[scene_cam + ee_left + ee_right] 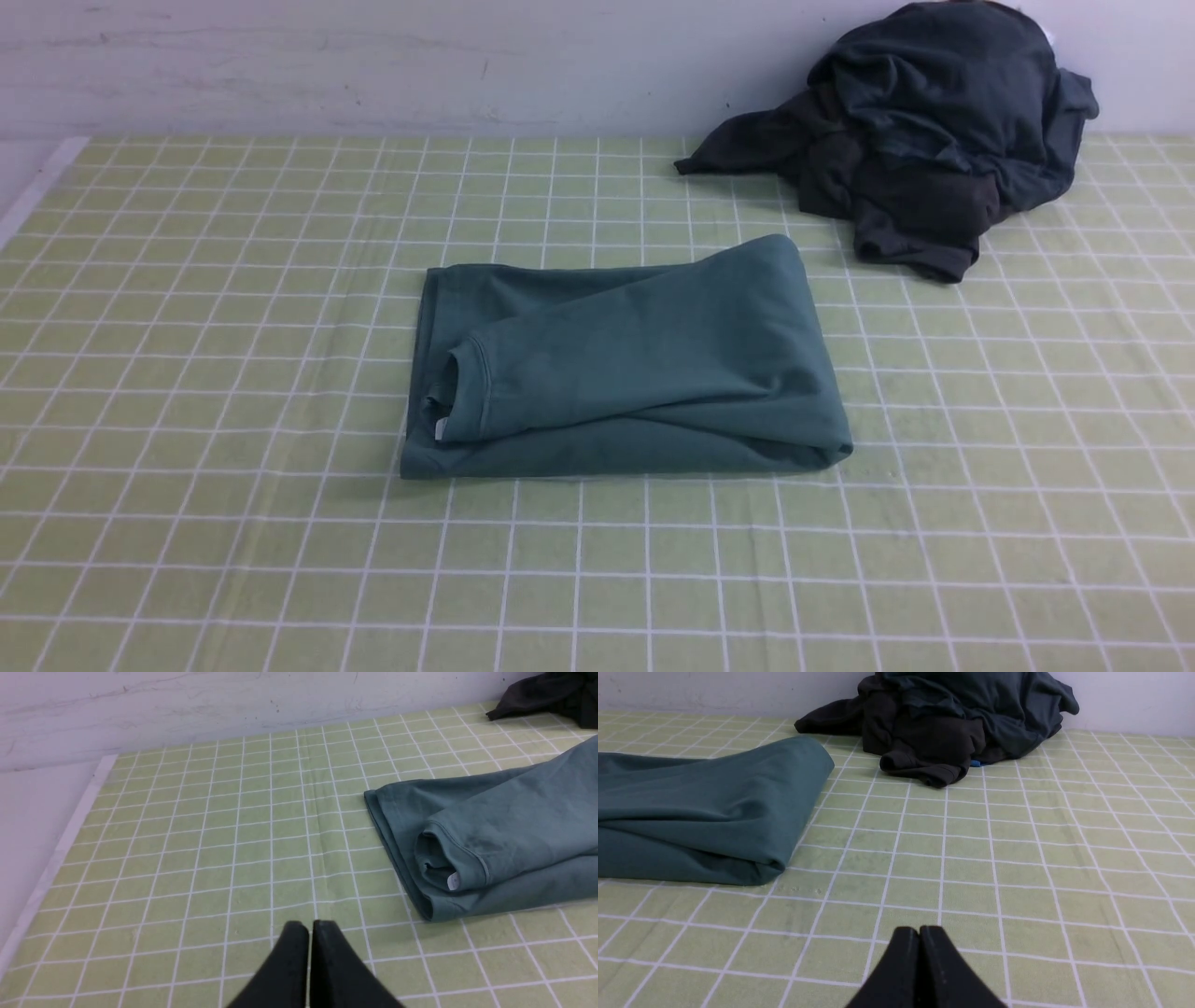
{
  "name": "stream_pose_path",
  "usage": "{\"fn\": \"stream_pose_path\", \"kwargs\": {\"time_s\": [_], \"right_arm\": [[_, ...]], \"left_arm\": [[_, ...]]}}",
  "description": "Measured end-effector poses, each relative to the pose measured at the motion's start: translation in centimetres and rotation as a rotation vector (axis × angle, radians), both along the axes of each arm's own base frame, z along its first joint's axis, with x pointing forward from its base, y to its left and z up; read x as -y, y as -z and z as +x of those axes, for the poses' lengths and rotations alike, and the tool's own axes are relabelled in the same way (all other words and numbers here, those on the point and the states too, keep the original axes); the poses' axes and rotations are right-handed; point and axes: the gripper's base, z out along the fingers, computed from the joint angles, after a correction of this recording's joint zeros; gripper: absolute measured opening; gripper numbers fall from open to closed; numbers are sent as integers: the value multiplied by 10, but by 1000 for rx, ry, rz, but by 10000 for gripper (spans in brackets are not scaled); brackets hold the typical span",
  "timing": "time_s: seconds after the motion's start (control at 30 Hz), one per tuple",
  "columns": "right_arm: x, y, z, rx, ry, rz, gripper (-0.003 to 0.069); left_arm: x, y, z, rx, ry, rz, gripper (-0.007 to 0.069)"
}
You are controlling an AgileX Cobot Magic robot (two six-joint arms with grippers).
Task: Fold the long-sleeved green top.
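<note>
The green long-sleeved top (625, 369) lies folded in a compact bundle mid-table on the checked cloth (187, 373). Both the left gripper (309, 926) and right gripper (919, 931) hover apart from it, jaws closed, holding nothing.

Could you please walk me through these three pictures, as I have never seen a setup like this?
This is a two-armed robot at a table with a checked cloth. The wide picture looks forward from between its arms; the other two come from cameras on its wrists. The black wedge in each is a gripper: the left gripper and the right gripper, both shut and holding nothing. On the cloth lies the green top, folded into a crooked bundle. A heap of dark clothes sits by the wall on the right.
</note>
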Motion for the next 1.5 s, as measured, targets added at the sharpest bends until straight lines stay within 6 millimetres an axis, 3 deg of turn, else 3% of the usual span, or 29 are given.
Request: {"fn": "stream_pose_path", "kwargs": {"time_s": [0.13, 0.27, 0.43, 0.6, 1.5], "right_arm": [[0, 0, 0, 0, -1, -3, -11], [0, 0, 0, 0, -1, -3, -11], [0, 0, 0, -2, -1, -3, -11], [0, 0, 0, -2, -1, -2, -11], [0, 0, 0, -1, -4, -13, -11]], "left_arm": [[-1, 11, -13, 57, 1, -6, -1], [-3, 44, -24, 90, 2, -10, -1], [-1, 92, -16, 13, 6, 5, -1], [2, 124, -6, 56, 28, -34, -1], [6, 130, -7, 14, 75, -12, -1]]}}
